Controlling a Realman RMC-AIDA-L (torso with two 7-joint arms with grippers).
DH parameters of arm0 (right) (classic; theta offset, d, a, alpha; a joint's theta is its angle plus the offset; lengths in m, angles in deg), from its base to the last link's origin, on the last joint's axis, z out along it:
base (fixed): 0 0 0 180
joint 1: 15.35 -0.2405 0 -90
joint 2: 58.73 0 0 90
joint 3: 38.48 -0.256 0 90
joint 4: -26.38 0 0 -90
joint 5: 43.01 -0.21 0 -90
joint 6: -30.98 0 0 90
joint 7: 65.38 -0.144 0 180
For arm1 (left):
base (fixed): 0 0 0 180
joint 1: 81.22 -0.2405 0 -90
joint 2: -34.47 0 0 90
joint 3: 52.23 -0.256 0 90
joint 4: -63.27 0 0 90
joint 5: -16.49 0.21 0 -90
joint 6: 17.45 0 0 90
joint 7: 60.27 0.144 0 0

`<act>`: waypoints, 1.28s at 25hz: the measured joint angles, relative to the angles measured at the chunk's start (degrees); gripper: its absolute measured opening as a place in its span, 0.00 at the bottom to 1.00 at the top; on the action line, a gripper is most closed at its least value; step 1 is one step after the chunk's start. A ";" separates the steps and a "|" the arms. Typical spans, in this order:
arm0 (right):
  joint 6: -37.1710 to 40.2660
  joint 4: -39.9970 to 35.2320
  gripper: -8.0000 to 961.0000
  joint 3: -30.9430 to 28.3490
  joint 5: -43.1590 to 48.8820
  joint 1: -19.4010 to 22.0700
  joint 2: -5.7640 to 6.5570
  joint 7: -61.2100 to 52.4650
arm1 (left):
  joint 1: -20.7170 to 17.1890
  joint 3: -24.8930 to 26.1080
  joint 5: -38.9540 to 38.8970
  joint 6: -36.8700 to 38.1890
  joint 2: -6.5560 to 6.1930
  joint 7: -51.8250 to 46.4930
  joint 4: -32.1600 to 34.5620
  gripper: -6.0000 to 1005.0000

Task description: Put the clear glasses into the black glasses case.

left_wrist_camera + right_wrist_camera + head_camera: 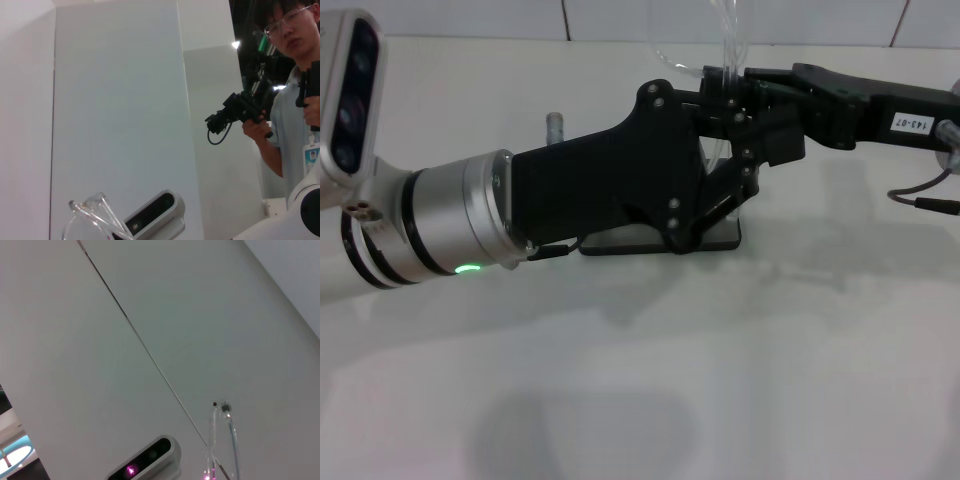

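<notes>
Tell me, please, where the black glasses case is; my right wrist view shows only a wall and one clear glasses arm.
Observer: The black glasses case lies on the table, mostly hidden under the left gripper.
Operator: And the glasses?
Observer: The clear glasses are up off the table, where the left gripper meets the right gripper.
Operator: Anyone nearby?
Observer: Yes, the left wrist view shows a person holding a black device.

Bright, even light — soft shadows on table [720, 380].
</notes>
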 joint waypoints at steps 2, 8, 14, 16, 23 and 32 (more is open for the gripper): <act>0.12 -0.01 0.10 0.01 -0.02 0.00 0.00 0.01 | 0.00 -0.01 0.00 0.00 -0.01 -0.01 0.00 0.09; -1.14 -0.09 0.10 -0.65 -0.13 0.96 0.29 0.62 | -0.11 0.33 -0.59 -0.08 -0.01 -0.06 0.28 0.09; -5.85 -2.81 0.10 -0.66 0.32 3.73 0.89 0.72 | -0.78 1.51 -1.44 0.43 -0.32 -0.92 0.65 0.09; -7.46 -4.46 0.10 -0.46 0.87 4.75 1.43 0.68 | -0.99 1.56 -0.91 0.46 -0.74 -2.03 0.68 0.09; -10.41 -12.49 0.10 -0.66 9.55 5.47 4.98 -5.81 | -5.60 3.38 6.12 0.60 -5.70 -9.83 4.70 0.09; -10.22 -29.39 0.10 0.80 30.31 0.24 4.20 -15.35 | -11.58 18.63 24.97 0.75 -6.04 -17.11 8.71 0.10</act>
